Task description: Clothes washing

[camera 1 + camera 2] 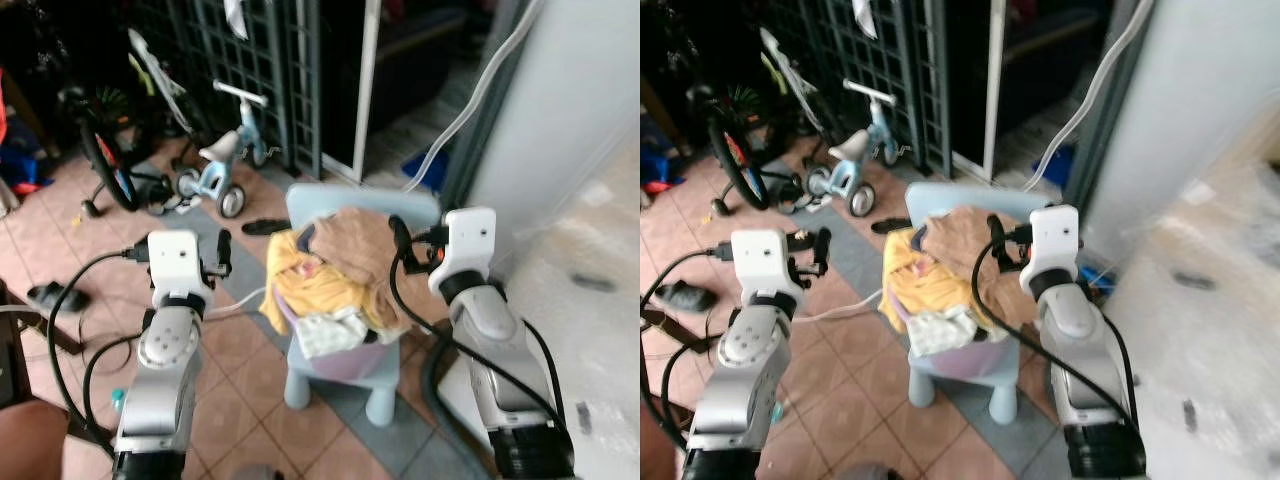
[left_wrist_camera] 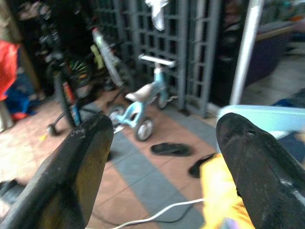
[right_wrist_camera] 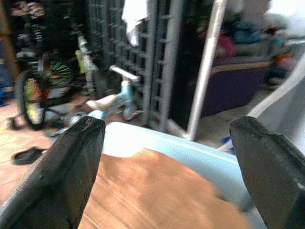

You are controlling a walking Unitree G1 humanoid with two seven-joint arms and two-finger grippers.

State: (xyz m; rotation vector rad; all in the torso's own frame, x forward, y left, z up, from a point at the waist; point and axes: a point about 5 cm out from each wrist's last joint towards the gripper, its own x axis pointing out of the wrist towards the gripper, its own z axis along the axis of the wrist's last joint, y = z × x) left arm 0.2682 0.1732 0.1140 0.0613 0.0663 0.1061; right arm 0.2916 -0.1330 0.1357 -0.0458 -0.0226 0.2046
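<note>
Yellow, tan and white clothes (image 1: 330, 275) fill a lilac basket (image 1: 345, 358) on a pale blue chair (image 1: 380, 385); terracotta floor tiles (image 1: 240, 400) below.

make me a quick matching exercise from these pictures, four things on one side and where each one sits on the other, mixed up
Things:
1. pile of yellow, tan and white clothes
2. small light blue child's tricycle
3. black sandal
4. right gripper

Places:
a. on the tiled floor, far to the robot's left
b. heaped on the pale blue plastic chair
c. open, raised over the tan cloth's right side
d. standing by the dark metal grille

Pairs: 1-b, 2-d, 3-a, 4-c
</note>
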